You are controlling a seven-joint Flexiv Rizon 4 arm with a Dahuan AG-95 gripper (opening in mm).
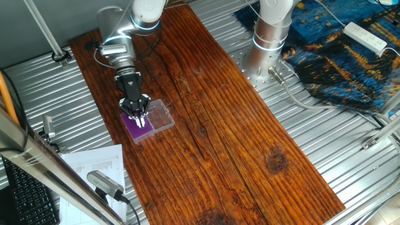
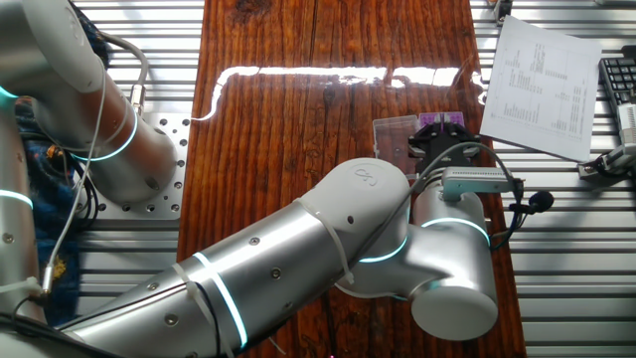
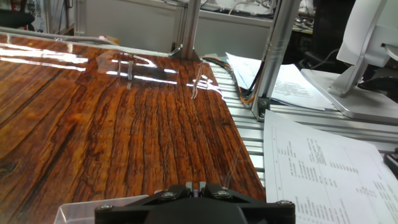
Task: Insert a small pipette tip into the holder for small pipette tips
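Your arm [image 2: 328, 249] fills the lower frame; right of centre, the purple holder [image 2: 442, 120] peeks above the claw [image 2: 437, 149] on the tabletop [image 2: 298, 109].

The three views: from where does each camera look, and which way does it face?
One fixed view: high, looking down the wooden table; arm and gripper over the purple holder.
The other fixed view: overhead from the opposite side; the arm hides most of the holder.
Hand view: low, facing along the table; gripper base only.
Shared: table, printed paper.

i can't read any text here; the printed sheets [image 2: 542, 85] beside the tabletop [image 2: 328, 119] carry rows of figures too small to make out.
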